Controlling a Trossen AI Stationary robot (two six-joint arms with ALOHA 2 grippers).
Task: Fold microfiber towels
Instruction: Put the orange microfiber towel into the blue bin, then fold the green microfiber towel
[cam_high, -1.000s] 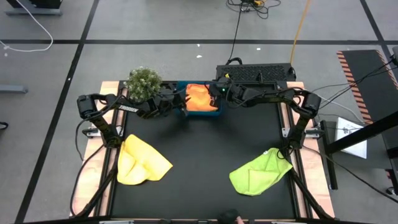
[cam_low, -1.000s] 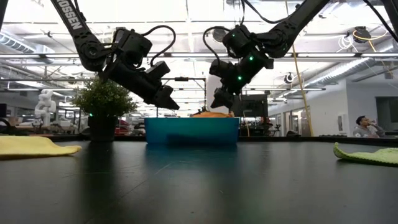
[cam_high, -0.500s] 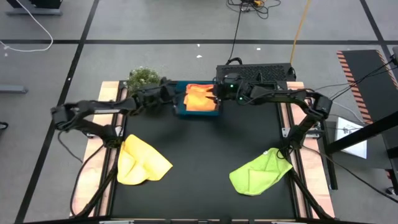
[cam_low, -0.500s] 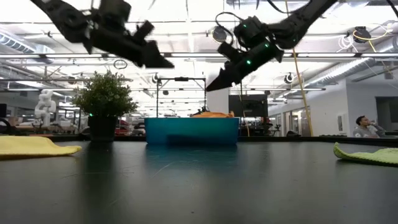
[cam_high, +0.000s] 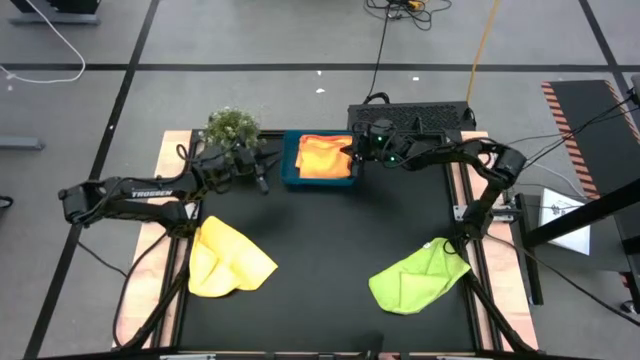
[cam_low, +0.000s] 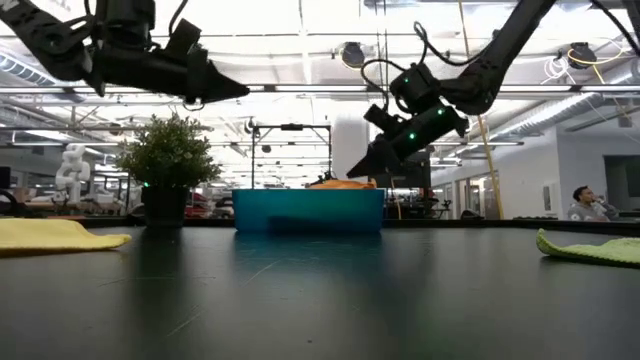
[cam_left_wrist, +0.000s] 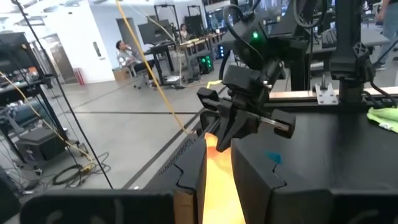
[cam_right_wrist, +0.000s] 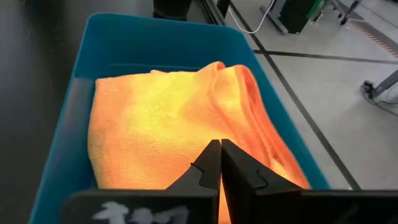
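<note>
- Folded orange towel (cam_high: 323, 158) lying inside the blue tray (cam_high: 289, 170) at the far middle of the black worktop (cam_high: 330, 240); in the right wrist view the same orange towel (cam_right_wrist: 180, 124) fills most of the tray (cam_right_wrist: 124, 43), with a raised fold along one side.
- Right hand (cam_high: 357, 155) poised at the tray's right edge, above the towel, fingers (cam_right_wrist: 208, 165) pressed together with nothing between them; seen in the low view as the right hand (cam_low: 362, 166) pointing down toward the tray (cam_low: 308, 210), clear of it.
- Left hand (cam_high: 262, 172) held just left of the tray, beside the small green plant (cam_high: 231, 126); raised well above the worktop in the low view (cam_low: 232, 92), with fingers (cam_left_wrist: 189, 171) only narrowly apart and holding nothing.
- Crumpled yellow towel (cam_high: 226, 258) lying on the near left of the worktop, well apart from the tray.
- Lime green towel (cam_high: 418, 276) bunched on the near right, one corner reaching the worktop's right edge.
- A seated person (cam_low: 583, 204) in the room beyond, far right in the low view.
</note>
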